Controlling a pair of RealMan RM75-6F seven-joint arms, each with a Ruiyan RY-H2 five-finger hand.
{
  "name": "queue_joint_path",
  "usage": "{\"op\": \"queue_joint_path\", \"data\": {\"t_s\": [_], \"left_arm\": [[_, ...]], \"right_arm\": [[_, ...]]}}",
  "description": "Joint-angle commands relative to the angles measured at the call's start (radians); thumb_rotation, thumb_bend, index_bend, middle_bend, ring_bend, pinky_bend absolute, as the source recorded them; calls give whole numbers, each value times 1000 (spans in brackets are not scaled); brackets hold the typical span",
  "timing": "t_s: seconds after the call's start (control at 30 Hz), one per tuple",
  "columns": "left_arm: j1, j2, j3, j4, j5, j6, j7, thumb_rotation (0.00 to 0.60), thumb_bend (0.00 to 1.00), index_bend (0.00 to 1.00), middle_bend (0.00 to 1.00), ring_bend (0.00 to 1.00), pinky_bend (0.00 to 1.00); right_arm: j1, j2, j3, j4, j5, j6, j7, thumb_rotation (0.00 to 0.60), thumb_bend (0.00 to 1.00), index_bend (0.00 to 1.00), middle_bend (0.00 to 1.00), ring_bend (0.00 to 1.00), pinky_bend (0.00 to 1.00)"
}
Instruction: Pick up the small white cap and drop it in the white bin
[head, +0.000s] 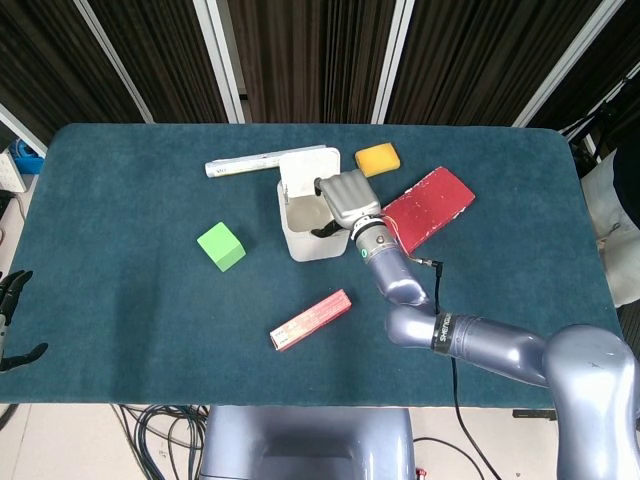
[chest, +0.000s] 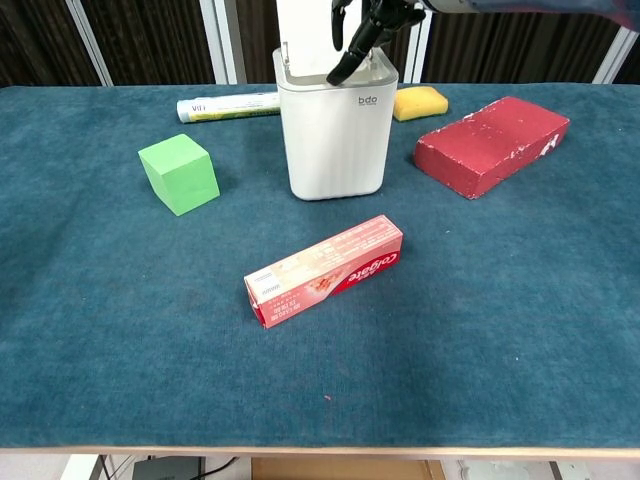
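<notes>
A: Dark curtains behind, and a table (head: 120, 330) under blue-green cloth. Where to find the right hand (head: 346, 199)?

B: Directly above the mouth of the white bin (head: 318, 243), back of the hand turned up in the head view. From the chest view, dark fingers (chest: 353, 48) pointing down over the rim, spread apart, with nothing visible between them. So, seemingly empty and not closed.

A: And the small white cap?

B: Not visible in either view. Impossible to say whether inside the bin; the interior mostly hidden by the hand and by the wall.

A: Around the bin?

B: Raised lid flap at the far side of the bin. Just right of it, a red brick (head: 430, 205) lying at an angle, partly under the forearm in the head view. Behind, a yellow sponge (head: 377, 159) and a white tube (head: 240, 164) lying flat. To the left, a green cube (head: 221, 246), apart from the bin. Nearer the front edge, a red toothpaste box (head: 311, 319), also lying flat.

A: The left hand (head: 12, 300)?

B: Far off at the left edge, beside the table, fingers apart, holding nothing.
</notes>
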Motion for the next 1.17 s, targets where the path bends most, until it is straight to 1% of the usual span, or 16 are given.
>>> {"op": "queue_joint_path", "data": {"t_s": [0.03,0.2,0.33,0.4,0.47,0.5,0.53,0.57,0.6,0.67,0.73,0.77,0.9,1.0,1.07,1.17], "left_arm": [[0,0,0,1,-1,0,3,600,156,114,158,30,0],[0,0,0,1,-4,-1,7,600,156,114,158,30,0],[0,3,1,-3,-3,-2,6,600,164,114,157,30,0],[0,3,0,-4,-7,-4,10,600,166,114,157,30,0],[0,2,-1,-5,-11,-5,14,600,167,114,157,30,0],[-1,1,-3,-6,-13,-4,17,600,167,114,157,30,0],[-1,-1,-4,-5,-15,-3,20,600,167,114,157,30,0],[-1,-2,-4,-6,-16,-2,23,600,167,114,157,30,0],[-1,-4,-5,-5,-18,-1,26,600,167,114,157,30,0],[-1,-7,-7,-5,-20,0,32,600,166,114,157,30,0],[0,-10,-8,-4,-22,4,39,600,166,114,157,30,0],[1,-12,-8,-4,-23,5,42,600,166,114,158,30,0],[1,-19,-12,0,-23,12,45,600,166,114,158,30,0],[1,-25,-14,5,-27,13,53,600,166,114,158,30,0],[1,-27,-15,6,-27,16,53,600,166,114,158,30,0],[1,-32,-17,10,-28,18,55,600,166,114,159,30,0]], "right_arm": [[-13,22,7,-26,-29,36,23,600,68,342,887,950,916],[-85,130,22,-161,-89,94,93,600,103,343,887,950,916],[-203,269,9,-327,-185,158,180,600,112,373,866,939,916],[-276,338,-11,-413,-240,192,230,600,113,389,819,906,907],[-356,414,-45,-502,-294,218,279,600,114,392,712,818,865],[-409,464,-72,-558,-322,229,309,600,114,385,661,775,834],[-461,510,-101,-602,-360,241,338,600,114,365,577,703,768],[-492,536,-119,-623,-389,249,357,600,114,331,485,616,672],[-543,568,-153,-646,-434,268,381,600,114,293,420,550,590],[-636,605,-220,-662,-531,317,415,600,114,188,247,359,372],[-724,611,-275,-640,-642,381,463,600,115,139,143,236,270],[-765,604,-298,-623,-684,423,483,600,115,137,119,203,258],[-955,503,-384,-473,-886,651,573,600,114,137,102,172,245],[-1049,407,-415,-330,-971,766,612,600,115,137,102,172,239],[-1093,354,-426,-250,-991,803,623,600,115,137,102,169,238],[-1132,303,-431,-167,-995,813,638,600,115,138,103,164,237]]}}
